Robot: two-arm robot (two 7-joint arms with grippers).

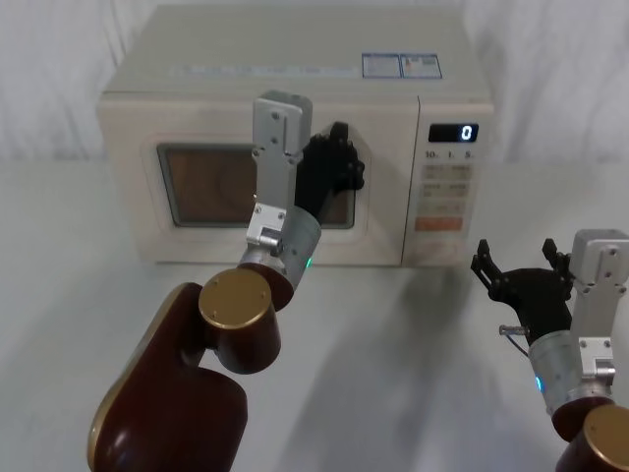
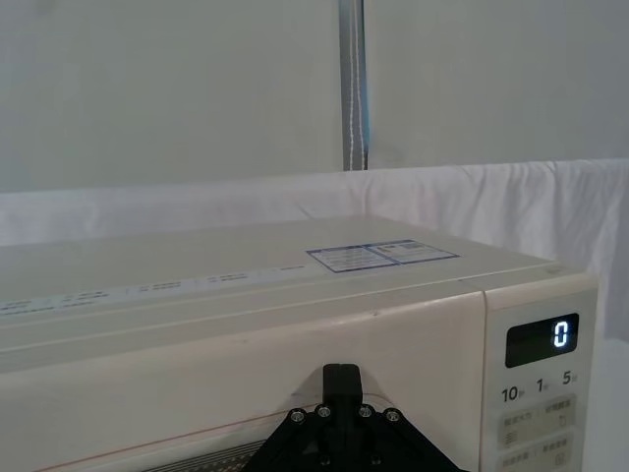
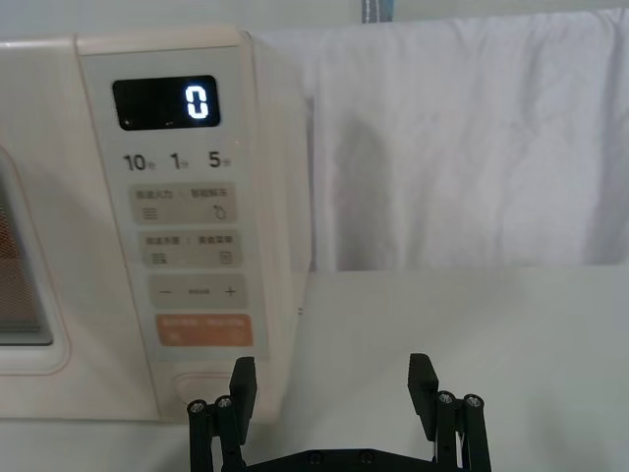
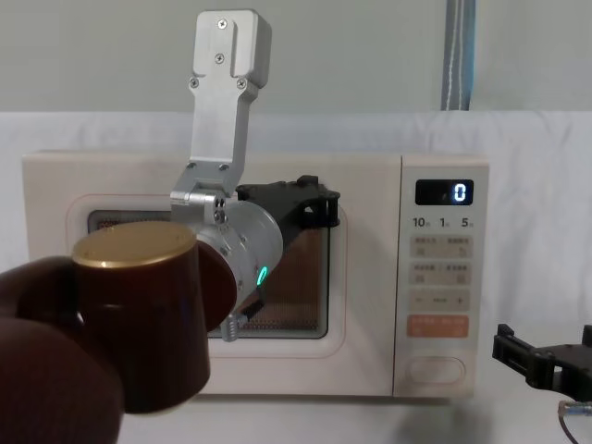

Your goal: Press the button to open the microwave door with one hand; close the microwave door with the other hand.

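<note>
While my left pincer rests against the microwave door, the door sits flush, so the closing looks done or nearly so.
From my seat the microwave stands toward the back edge of the white worktop, door shut against its frame, display reading 0. I can tell that my left fingers are together. My right pincer hangs with fingers apart near the right front of the oven, just off the button at the panel's foot. I judge little remains beyond withdrawing.
</note>
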